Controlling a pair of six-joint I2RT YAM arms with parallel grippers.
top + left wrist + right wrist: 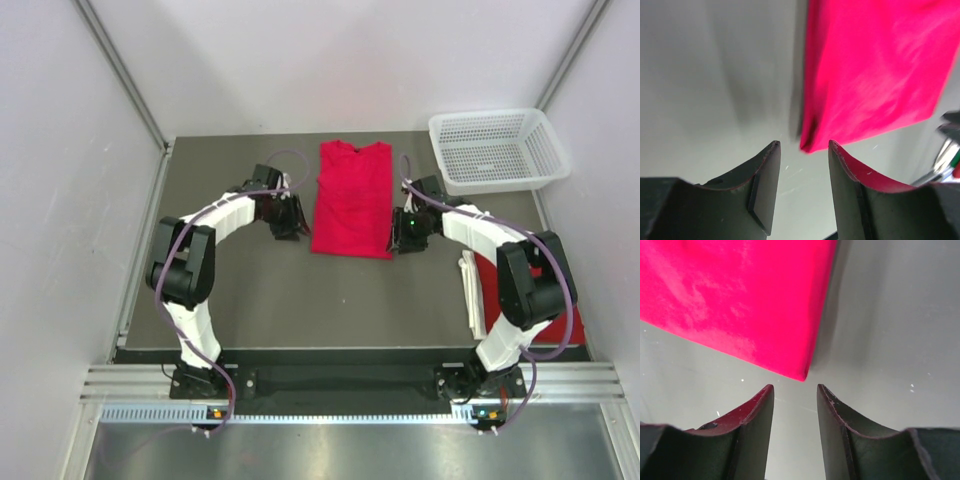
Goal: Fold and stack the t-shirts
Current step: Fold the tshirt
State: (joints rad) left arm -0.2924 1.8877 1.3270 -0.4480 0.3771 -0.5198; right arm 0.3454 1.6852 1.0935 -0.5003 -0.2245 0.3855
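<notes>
Left hand (804,145) and right hand (795,386) both open, empty — folded t-shirt (352,200) between them, corners just ahead

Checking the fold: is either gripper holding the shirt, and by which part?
Nothing is held. The left gripper and right gripper are open, each just short of a shirt corner.

Bright even light, soft shadows, t-shirt (870,70) perhaps motion-blurred

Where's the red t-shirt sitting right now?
Top view: the t-shirt lies flat mid-table, between the left gripper and right gripper, with the white basket to its back right.
</notes>
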